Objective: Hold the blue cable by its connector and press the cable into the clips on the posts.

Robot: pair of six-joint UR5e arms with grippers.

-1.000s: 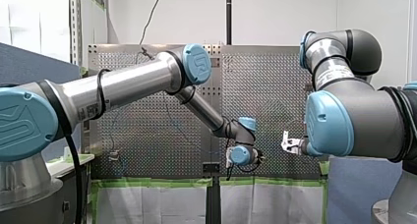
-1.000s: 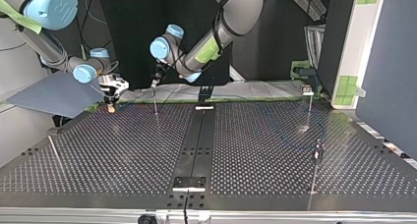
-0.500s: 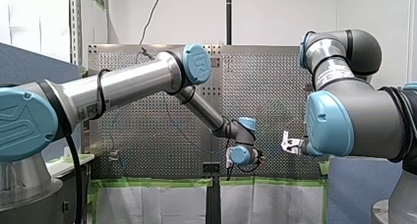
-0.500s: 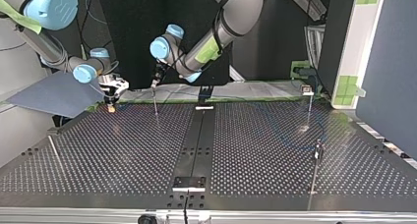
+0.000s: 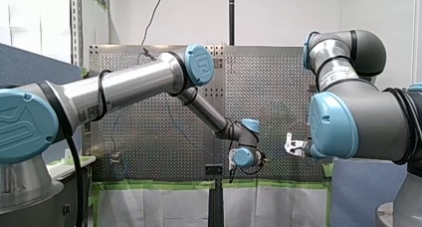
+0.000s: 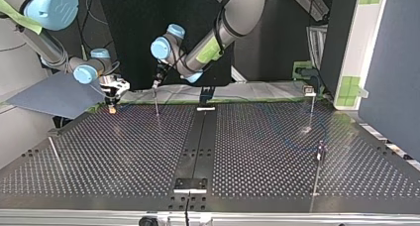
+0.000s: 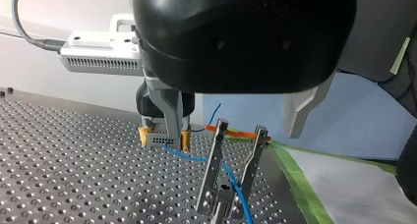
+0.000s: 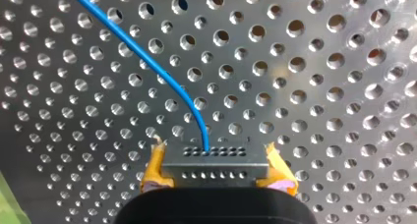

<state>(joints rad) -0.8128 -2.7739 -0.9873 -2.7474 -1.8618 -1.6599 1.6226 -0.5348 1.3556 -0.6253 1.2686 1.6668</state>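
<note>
Blue cable [image 8: 140, 49] leaves connector [image 8: 215, 161] pinched by R end effector [image 8: 216, 171]; L end effector [image 7: 233, 140] open, part-hiding connector.

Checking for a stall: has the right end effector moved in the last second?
No. In the top view the right end effector keeps its gap to the post.

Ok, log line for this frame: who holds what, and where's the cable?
right pincer: shut on connector | left pincer: open, over clip | blue cable: runs between clip prongs | seating: cannot tell
</note>
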